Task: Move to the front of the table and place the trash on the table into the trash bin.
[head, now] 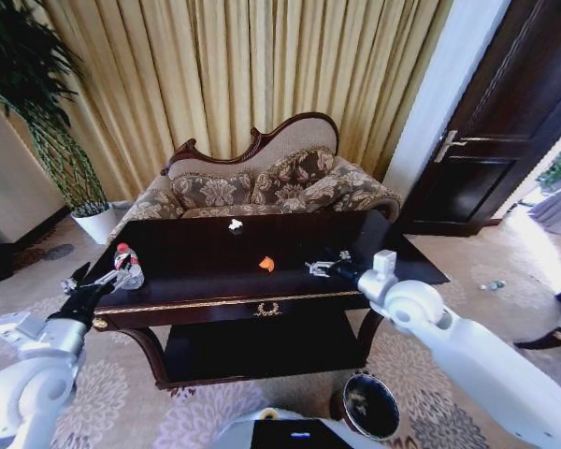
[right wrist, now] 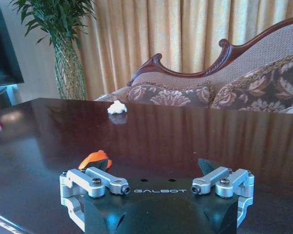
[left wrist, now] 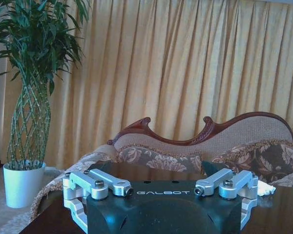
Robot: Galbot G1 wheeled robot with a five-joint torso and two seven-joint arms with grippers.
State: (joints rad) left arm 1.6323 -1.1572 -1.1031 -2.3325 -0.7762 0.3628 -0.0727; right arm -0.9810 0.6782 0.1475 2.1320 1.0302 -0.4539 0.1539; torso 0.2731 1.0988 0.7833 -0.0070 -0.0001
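**Robot at table front, both grippers over the top, trash not yet binned**

Nearest the robot, on the patterned carpet by the table's front right leg: one trash bin (head: 371, 405), round, dark, metal-rimmed, upright, mouth up. A few light scraps can be made out inside it.

Table (head: 215, 301): dark glossy top, gold trim along the front edge, gold emblem at the middle of the front, lower shelf beneath.

Left gripper (head: 101, 282) sits at the table's front left corner, fingers spread apart, nothing between them. Just beyond its tips stands one clear bottle (head: 127, 267) with a red cap, near the left edge. It appears upright, long axis vertical, cap up; its lower part blurs into the reflection, so the tilt is not certain.

Right gripper (head: 323, 267) is over the right half of the top, a little back from the front edge, fingers spread wide and holding nothing. In the right wrist view the gripper (right wrist: 154, 168) points across the table toward the sofa.

One orange scrap (head: 266, 264) lies flat near the middle of the top, between the two grippers and closer to the right one; in the right wrist view the scrap (right wrist: 94, 159) is just beside one fingertip. No clear long axis.

One white paper wad (head: 235, 224) lies near the rear edge, about centre, well apart from the scrap; no direction to speak of. In the left wrist view the same white wad (left wrist: 265, 188) lies on the top beyond the left gripper (left wrist: 161, 183).

Behind the table: floral sofa (head: 262, 182), potted plant (head: 37, 122), gold curtains (head: 262, 65).
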